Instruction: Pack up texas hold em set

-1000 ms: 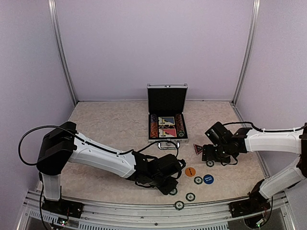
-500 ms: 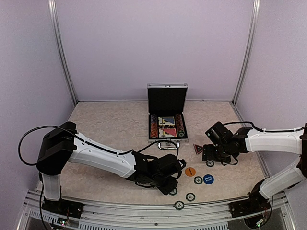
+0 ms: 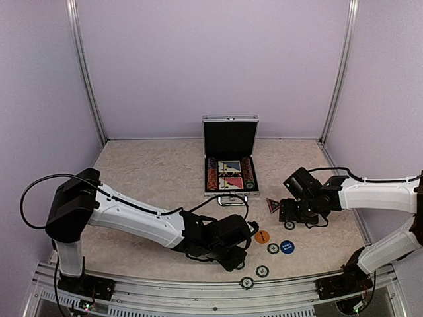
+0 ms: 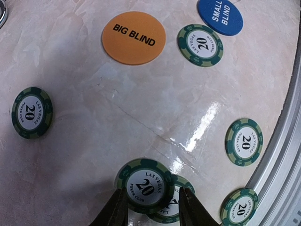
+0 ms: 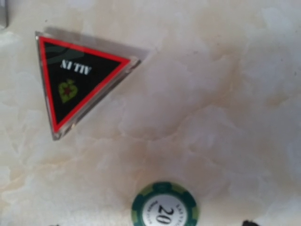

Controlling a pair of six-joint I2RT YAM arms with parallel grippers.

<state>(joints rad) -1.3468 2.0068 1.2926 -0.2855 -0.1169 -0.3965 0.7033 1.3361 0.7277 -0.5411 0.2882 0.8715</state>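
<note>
left gripper (image 4: 151,203) pinches a green chip (image 4: 145,187), seemingly lifted just over a second chip (image 4: 173,207). right gripper (image 3: 294,216) hangs spread wide and empty near the marker (image 5: 77,77); the open case (image 3: 229,135) sits beyond both.

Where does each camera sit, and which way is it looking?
Top external: fixed above and behind the arms, looking down at the open silver aluminium briefcase; the white left arm and right arm show.
Left wrist: on the left arm, looking down at a green-and-white poker chip between its own dark fingers, orange round disc beyond.
Right wrist: on the right arm, looking straight down at a black red-edged triangular marker; hardly any of the robot shows.
Shared: the top view also shows that disc and that marker.
</note>
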